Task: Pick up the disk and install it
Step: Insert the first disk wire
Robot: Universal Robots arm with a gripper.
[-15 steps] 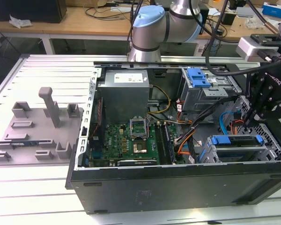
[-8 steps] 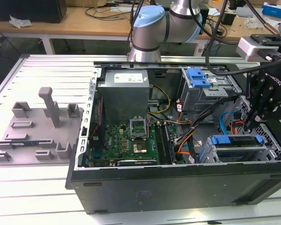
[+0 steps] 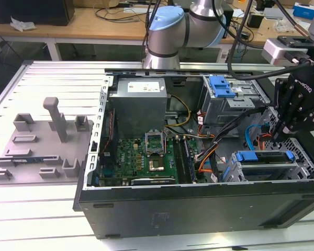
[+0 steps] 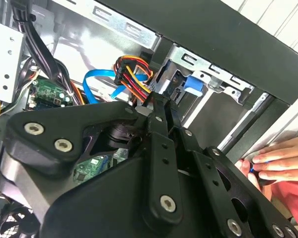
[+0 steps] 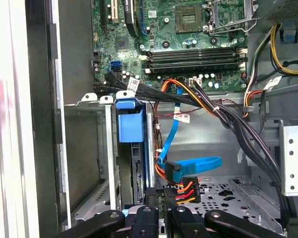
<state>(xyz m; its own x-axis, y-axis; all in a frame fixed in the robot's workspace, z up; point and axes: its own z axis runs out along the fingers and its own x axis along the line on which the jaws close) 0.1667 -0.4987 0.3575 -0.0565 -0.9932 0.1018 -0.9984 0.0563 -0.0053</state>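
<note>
Exterior view: the gripper (image 3: 281, 129) hangs over the drive corner of the case (image 3: 199, 204), and the disk (image 3: 264, 157) lies in its bay just below.

Second wrist view: jaws pinched narrow, gripping something thin. The disk's blue tab (image 4: 192, 84) sits just ahead, and a person's hand (image 4: 280, 159) rests at the case edge.

First wrist view: the disk (image 5: 131, 126) is slotted in, with the power plug (image 5: 181, 186) crowding the gripper. Seating it well wants a square, gentle push clear of those wires.

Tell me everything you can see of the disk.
The disk sits in the drive cage at the exterior view's right: a dark body framed by a blue plastic carrier with raised tabs at both ends. The end effector hangs just above one end; whether they touch, I cannot tell.
</note>
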